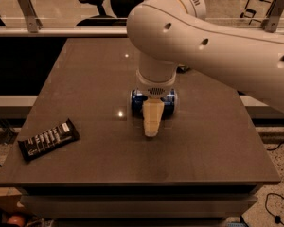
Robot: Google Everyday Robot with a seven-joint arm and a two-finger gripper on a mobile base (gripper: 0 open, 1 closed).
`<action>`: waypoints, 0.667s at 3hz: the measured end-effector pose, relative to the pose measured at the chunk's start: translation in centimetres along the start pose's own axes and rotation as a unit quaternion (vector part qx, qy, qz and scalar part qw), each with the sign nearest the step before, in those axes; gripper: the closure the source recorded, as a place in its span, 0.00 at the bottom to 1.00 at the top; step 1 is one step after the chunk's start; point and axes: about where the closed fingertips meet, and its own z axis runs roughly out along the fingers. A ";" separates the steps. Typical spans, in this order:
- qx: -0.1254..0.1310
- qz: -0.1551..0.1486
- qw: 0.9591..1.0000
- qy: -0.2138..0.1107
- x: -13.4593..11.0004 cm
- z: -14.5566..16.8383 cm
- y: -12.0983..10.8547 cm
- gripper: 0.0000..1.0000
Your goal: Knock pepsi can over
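The pepsi can (169, 103) is dark blue and appears to lie on its side near the middle of the dark table (94, 74). Only its two ends show, left and right of my gripper. My gripper (153, 119) hangs from the big white arm (213, 41) directly in front of and over the can, its cream tip reaching toward the table's front. The middle of the can is hidden behind the gripper. I cannot tell whether the gripper touches the can.
A flat black candy bar with white lettering (48, 139) lies near the table's front left corner. A railing (61, 31) and office chairs (97, 6) stand behind the table. Cables (274, 207) lie on the floor at the right.
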 end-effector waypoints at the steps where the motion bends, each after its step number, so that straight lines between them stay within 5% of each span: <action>1: 0.000 0.000 1.000 0.000 0.0 0.0 0.0 0.00; 2: 0.006 -0.001 0.999 -0.045 0.6 -1.0 0.0 0.00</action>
